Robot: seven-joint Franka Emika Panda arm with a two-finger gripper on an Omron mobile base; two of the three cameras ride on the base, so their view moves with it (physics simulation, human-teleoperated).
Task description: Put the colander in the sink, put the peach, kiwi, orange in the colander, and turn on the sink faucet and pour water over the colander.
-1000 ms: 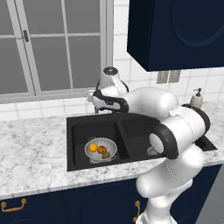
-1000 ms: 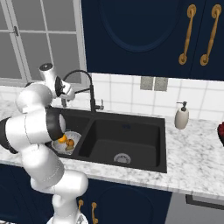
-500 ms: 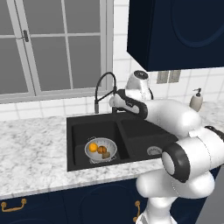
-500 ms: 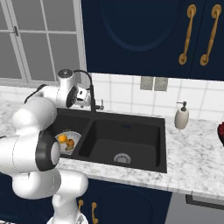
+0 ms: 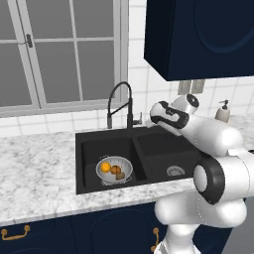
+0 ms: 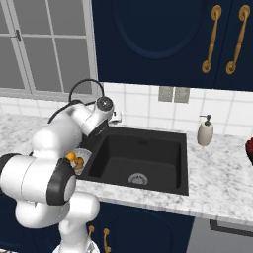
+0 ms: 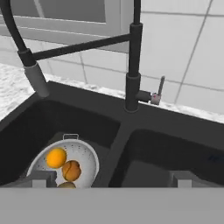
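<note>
Below and left of the wide-open, empty pincer (image 7: 109,181), the colander (image 7: 65,165) sits in the sink (image 7: 144,127), fruit loaded (kiwi barely peeking); straight ahead, the sink faucet (image 7: 133,65) runs no water yet.

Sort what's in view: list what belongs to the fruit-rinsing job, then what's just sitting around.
Job: colander in the sink's left basin, holding the orange, peach and kiwi; sink faucet; open gripper.

Sitting around: soap pump bottle, red thing at the counter's edge.
</note>
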